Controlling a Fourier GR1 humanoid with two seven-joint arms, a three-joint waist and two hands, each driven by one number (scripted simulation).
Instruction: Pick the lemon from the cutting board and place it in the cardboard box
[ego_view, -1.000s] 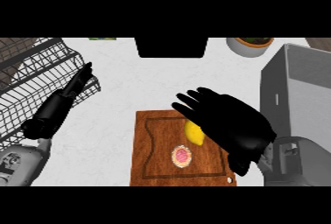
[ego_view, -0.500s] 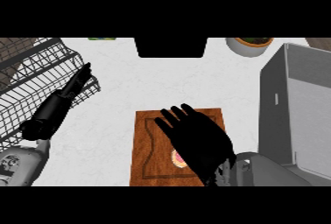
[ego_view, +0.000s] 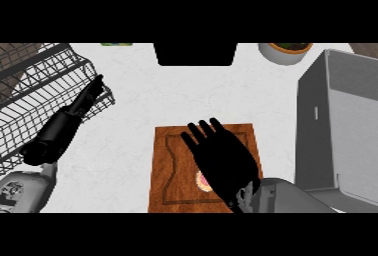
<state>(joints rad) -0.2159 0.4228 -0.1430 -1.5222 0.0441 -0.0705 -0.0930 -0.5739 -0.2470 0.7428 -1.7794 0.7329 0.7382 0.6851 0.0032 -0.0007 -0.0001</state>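
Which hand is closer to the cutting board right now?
Right. The right hand is spread directly over the cutting board; the left hand lies off to its left, by the wire rack.

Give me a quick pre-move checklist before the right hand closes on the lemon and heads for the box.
1. Right hand over the brown wooden cutting board: ok, it covers the board's right half.
2. Lemon in sight: not ok, hidden; only a pink round slice peeks out beside the hand.
3. Right hand's fingers around the lemon: not ok, they lie straight, pointing up the view.
4. Grey cardboard box reachable: ok, it stands right of the board.
5. Left hand out of the way: ok, it shows far left over the black wire rack.
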